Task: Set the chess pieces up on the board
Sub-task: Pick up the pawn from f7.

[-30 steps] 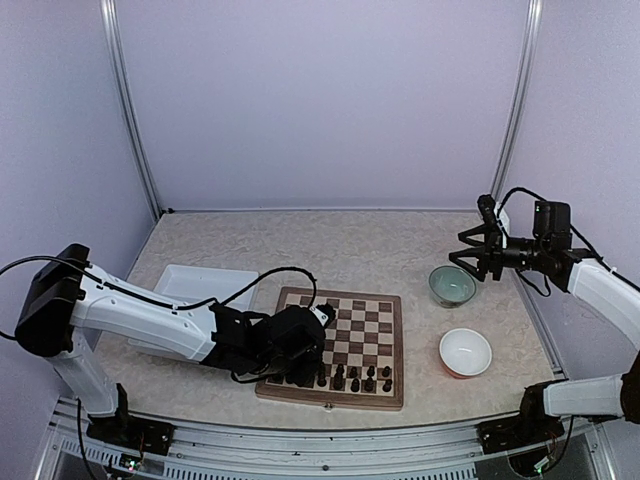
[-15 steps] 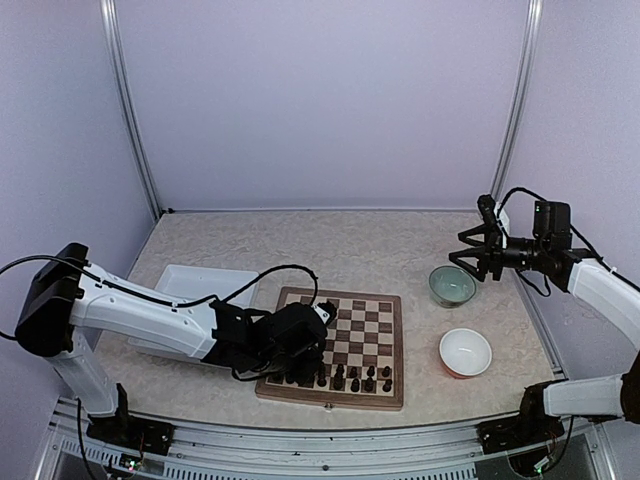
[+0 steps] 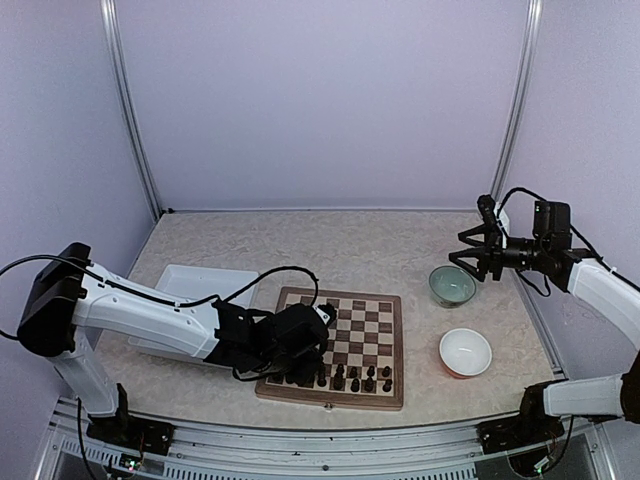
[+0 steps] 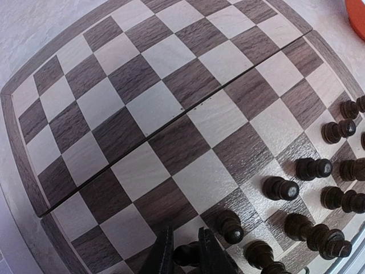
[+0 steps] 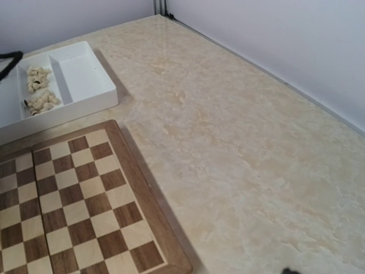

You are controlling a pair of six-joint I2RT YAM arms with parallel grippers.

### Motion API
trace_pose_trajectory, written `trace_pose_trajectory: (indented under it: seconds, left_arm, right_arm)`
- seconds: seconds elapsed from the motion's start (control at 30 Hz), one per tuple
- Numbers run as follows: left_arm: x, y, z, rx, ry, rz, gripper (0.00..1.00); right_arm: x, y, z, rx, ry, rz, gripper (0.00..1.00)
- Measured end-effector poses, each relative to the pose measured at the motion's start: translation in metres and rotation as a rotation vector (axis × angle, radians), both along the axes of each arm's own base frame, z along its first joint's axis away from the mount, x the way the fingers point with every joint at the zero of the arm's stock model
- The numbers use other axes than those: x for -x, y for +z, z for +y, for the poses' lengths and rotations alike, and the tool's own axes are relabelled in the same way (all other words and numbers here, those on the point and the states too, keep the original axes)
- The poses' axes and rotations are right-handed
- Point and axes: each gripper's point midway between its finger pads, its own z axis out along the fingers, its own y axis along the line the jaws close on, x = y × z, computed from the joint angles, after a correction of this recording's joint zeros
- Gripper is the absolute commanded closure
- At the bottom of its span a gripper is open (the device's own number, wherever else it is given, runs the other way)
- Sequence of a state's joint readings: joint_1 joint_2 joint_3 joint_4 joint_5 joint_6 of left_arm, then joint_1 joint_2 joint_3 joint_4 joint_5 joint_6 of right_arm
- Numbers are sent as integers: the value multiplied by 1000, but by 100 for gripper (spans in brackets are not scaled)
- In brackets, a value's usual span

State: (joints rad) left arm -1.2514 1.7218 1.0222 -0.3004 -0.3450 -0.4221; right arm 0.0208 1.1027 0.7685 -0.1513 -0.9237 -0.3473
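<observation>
At the near edge of the square brown-and-cream wooden chessboard [image 4: 171, 103], the left gripper [image 4: 186, 251] pinches a small dark chess piece [image 4: 185, 255] beside other standing dark pieces [image 4: 279, 188]. Farther right, the right gripper [image 3: 470, 252] hangs spread near a teal bowl [image 3: 452, 285].

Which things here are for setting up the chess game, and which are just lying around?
For the job: board, dark chess pieces, pale chess pieces, white tray holding them.
Just lying about: green bowl, white bowl.
</observation>
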Motion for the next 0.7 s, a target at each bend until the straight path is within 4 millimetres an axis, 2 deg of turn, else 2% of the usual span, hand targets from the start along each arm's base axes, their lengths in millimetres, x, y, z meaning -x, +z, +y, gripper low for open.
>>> trace_pose_trajectory:
  seconds: [0.1,0.57,0.7]
  left_arm:
    - [0,-1,1,-5,1,2,80]
    - [1,-3,5,-22,7,11,80]
    - [-1,-3,6,-21,13,11,76]
  right_arm:
    - [0,0,0,0,0,0,27]
    - [0,0,0,0,0,1,27]
    - [0,0,0,0,0,1,27]
